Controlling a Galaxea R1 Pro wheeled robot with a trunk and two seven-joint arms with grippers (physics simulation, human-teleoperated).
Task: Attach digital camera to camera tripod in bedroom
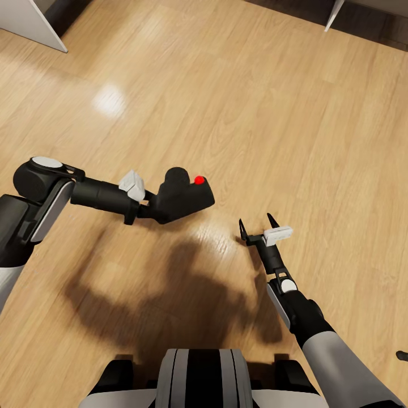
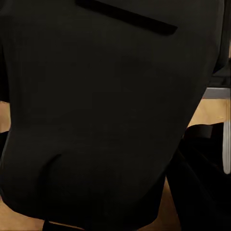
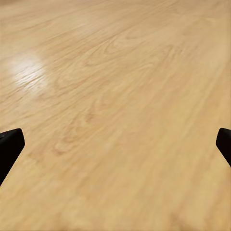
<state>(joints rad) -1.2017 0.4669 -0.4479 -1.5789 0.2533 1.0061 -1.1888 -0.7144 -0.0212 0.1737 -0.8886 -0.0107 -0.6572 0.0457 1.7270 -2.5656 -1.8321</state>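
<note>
Head view, looking down over both arms onto the light wood plank floor [image 1: 243, 102] of the bedroom. Bright patch of glare on the planks, upper left of centre. Robot's shadow spreads dark across the floor between the arms.

Left arm reaches in from the left edge and extends toward the middle. Left gripper [image 1: 152, 205] is clenched on the digital camera [image 1: 182, 195], which is held off the floor, above its own shadow. Fingers themselves are hidden behind the camera body; the grasp is read from the camera sitting at the gripper's end. Camera is matte black, chunky, with the round red button [image 1: 199, 180] on its upper face, toward the far right end of the body. A rounded black bulge shows on its top edge, left of the button.

Left wrist view: the camera's black body [image 2: 96, 120] sits close against the lens, a narrow raised black strip across its upper part. Slivers of wood floor at the edges; a pale bar at the right edge, too little of it to identify.

Right arm comes up from the lower right. Right gripper [image 1: 258, 225] is released, its two thin black fingers spread apart and holding nothing, well apart from the camera. Right wrist view: one black fingertip [image 3: 9, 149] at each side edge, bare floor [image 3: 120, 96] between them.

Top left corner: a pale grey panel [image 1: 28, 22]. Top right: a thin pale leg [image 1: 333, 14] against dark ground. Robot's base [image 1: 204, 379] at the bottom centre.
</note>
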